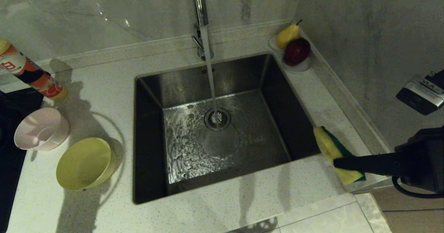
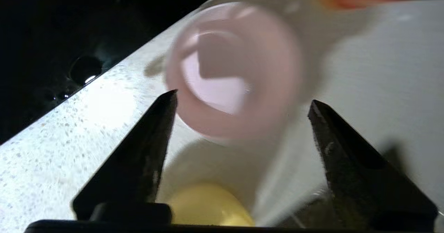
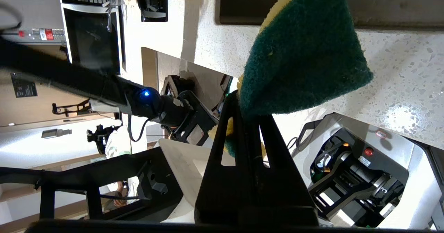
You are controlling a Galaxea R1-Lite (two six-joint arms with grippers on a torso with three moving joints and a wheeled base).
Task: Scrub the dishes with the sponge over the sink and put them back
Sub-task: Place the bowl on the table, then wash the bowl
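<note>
Right gripper (image 1: 338, 163) clenched on the one sponge (image 1: 333, 153), yellow foam with green scouring face, held above the counter just right of the sink (image 1: 152, 129). Left gripper (image 2: 242, 102) spread wide, empty, over the pink bowl (image 1: 41, 129). Two bowls on the left counter: pink, upright; yellow bowl (image 1: 85, 163), upright. Tap (image 1: 199, 3) running.

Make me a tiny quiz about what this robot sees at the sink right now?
1. True or false: water is running from the tap into the sink.
2. Which gripper holds the sponge: A left gripper, B right gripper?
3. Fill in: the pink bowl and the ___ bowl stand on the counter.

Key: 1 true; 2 B; 3 yellow.
</note>
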